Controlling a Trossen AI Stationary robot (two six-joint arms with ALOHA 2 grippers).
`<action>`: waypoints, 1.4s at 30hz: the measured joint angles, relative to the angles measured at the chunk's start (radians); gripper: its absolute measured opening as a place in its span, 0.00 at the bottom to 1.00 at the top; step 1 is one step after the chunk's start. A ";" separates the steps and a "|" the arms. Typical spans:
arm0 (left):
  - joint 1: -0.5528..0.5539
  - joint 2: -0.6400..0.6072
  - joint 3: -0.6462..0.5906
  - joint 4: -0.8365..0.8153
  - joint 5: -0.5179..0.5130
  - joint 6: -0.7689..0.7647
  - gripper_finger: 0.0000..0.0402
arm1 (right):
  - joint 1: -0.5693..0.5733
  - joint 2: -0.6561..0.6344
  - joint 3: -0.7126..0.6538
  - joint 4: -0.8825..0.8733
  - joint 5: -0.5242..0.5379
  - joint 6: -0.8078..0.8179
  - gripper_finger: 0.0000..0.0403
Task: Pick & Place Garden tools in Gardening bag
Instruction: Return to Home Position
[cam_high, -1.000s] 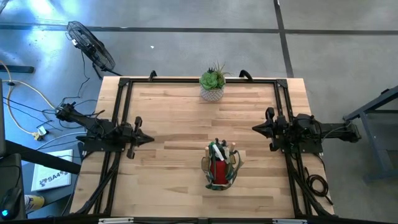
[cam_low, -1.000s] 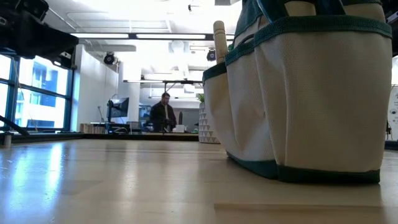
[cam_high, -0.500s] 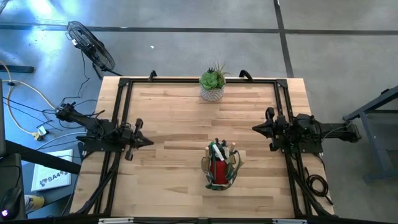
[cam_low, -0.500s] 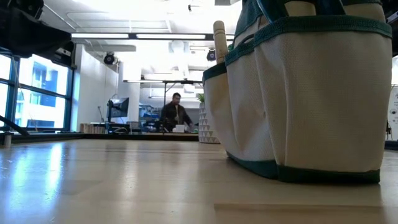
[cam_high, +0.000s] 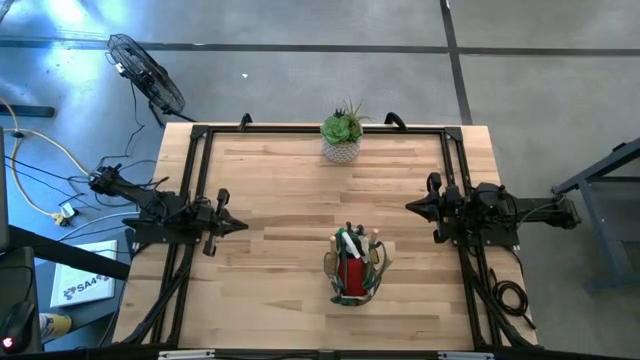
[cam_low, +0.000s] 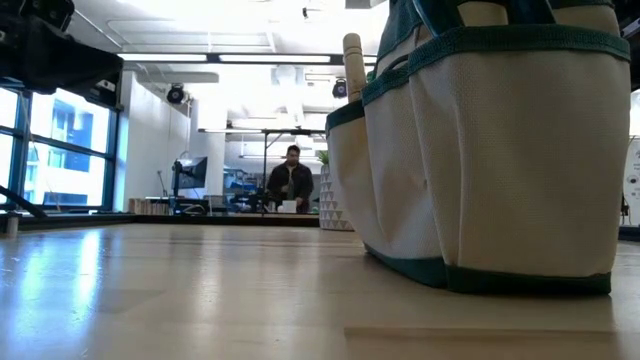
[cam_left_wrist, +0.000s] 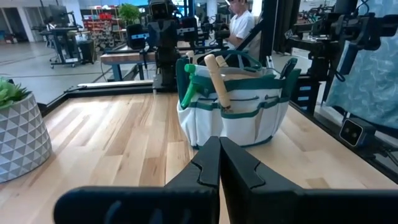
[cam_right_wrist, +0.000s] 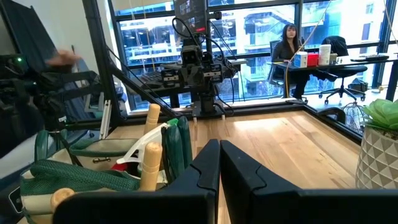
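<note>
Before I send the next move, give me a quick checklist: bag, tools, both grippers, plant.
1. Tools standing inside the bag, none loose on the table: ok.
2. Bag upright on the table: ok.
3. Left gripper shut, empty, at the table's left edge: ok.
4. Right gripper shut, empty, at the right edge: ok.
5. Plant pot upright at the far edge, apart from the bag: ok.
6. Home pose reached exactly: cannot tell.
</note>
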 joint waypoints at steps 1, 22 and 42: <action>0.000 0.000 0.000 0.000 0.000 0.000 0.00 | 0.000 0.000 0.000 0.000 0.000 0.000 0.01; 0.397 -0.005 0.000 -0.033 0.457 -0.088 0.00 | 0.000 0.000 0.000 0.000 0.000 0.000 0.01; 0.432 -0.005 -0.050 0.080 0.473 -0.095 0.00 | 0.000 0.000 0.000 0.000 0.000 0.000 0.01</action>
